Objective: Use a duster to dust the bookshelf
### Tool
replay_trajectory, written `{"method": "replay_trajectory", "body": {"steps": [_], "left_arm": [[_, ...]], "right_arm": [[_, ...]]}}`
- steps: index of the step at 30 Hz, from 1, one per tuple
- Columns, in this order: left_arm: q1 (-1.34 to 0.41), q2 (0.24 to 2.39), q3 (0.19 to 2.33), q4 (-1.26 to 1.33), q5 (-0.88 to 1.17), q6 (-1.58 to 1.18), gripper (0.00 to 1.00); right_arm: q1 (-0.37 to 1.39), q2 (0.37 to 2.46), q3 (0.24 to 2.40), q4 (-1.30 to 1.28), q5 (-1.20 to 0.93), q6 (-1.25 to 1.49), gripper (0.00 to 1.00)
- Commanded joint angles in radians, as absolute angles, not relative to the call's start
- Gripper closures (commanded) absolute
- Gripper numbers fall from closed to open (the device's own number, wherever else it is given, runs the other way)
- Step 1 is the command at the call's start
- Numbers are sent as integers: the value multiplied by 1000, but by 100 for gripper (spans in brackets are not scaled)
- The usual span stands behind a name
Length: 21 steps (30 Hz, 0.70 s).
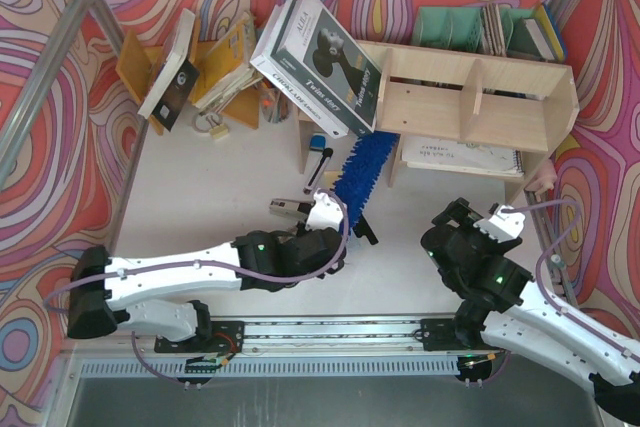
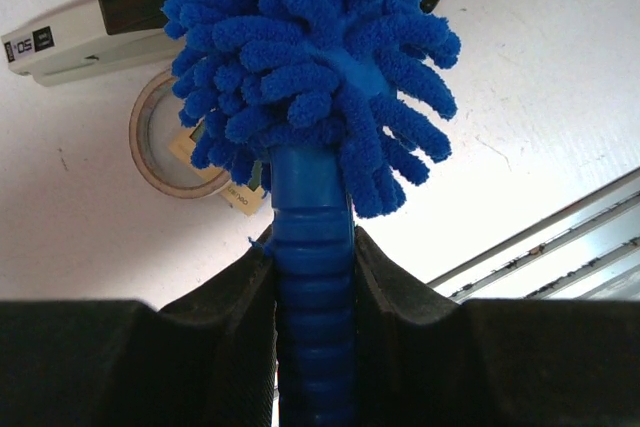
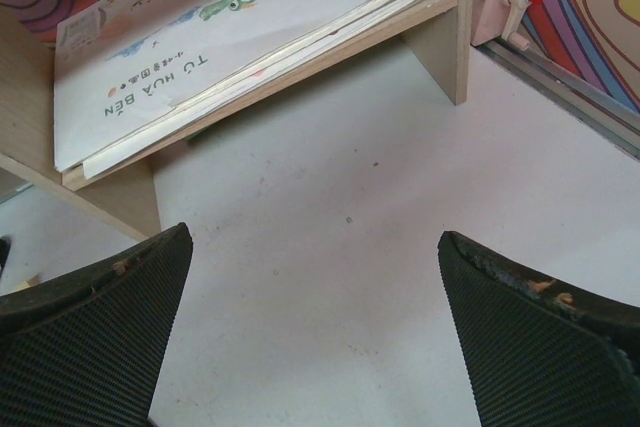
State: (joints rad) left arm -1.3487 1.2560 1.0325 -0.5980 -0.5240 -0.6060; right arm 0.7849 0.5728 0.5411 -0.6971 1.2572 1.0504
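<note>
Left end effector (image 2: 313, 282) is clamped on the handle of the duster (image 1: 365, 162). The duster head sits mid-bench, at the lower-left opening of the bookshelf (image 1: 470, 97). Right end effector (image 3: 315, 337) stands open and empty. Hazard: a wide sweep may dislodge the leaning book (image 1: 320, 62) overhead.

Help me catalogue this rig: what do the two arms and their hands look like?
The left arm and right arm have white shells, black joints with small green lights, and a thin purple cable looping alongside. The left hand and right hand have black fingers; the right's pads are finely ribbed, with tan scuffs at the edges.
</note>
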Motion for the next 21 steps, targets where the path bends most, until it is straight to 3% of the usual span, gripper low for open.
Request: {"method": "replay_trajectory", "body": {"steps": [1,21], "left_arm": [[-1363,1316,1014,-529,-476,-576,100],[-1362,1237,1060,-551,-540,-512,100]], "right_arm": [[784,583,538,-701,1291,1053,1],[784,576,534,-690,1288,1044,1]]}}
